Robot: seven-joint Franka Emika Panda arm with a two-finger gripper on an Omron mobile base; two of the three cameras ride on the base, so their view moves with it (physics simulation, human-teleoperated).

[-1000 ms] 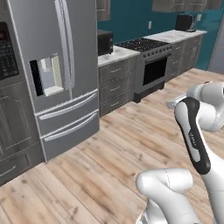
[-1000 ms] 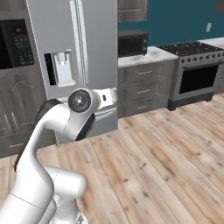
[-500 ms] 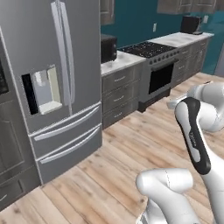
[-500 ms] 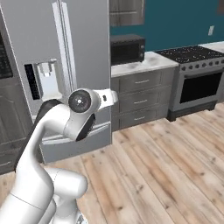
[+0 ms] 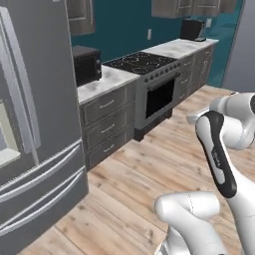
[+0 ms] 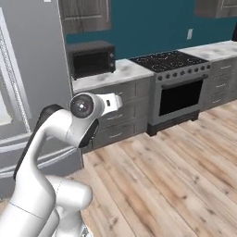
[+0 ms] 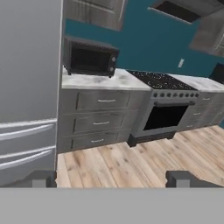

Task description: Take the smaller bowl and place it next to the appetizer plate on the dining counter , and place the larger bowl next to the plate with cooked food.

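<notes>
Gripper [image 7: 111, 179] wide open, empty; ahead: microwave [image 7: 89, 57] on marble worktop [image 7: 103, 81], stove [image 7: 164, 111] to its right, fridge [image 7: 28, 87] to its left.

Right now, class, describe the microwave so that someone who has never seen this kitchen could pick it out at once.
Start at the tall steel fridge. Right beside it runs a marble worktop over grey drawers, and the microwave sits on it against the teal wall. It is the dark box with a glass door, unlike the black stove further along, which stands on the floor.

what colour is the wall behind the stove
Dark teal wall, above the black stove; clearest in the right base view.
</notes>
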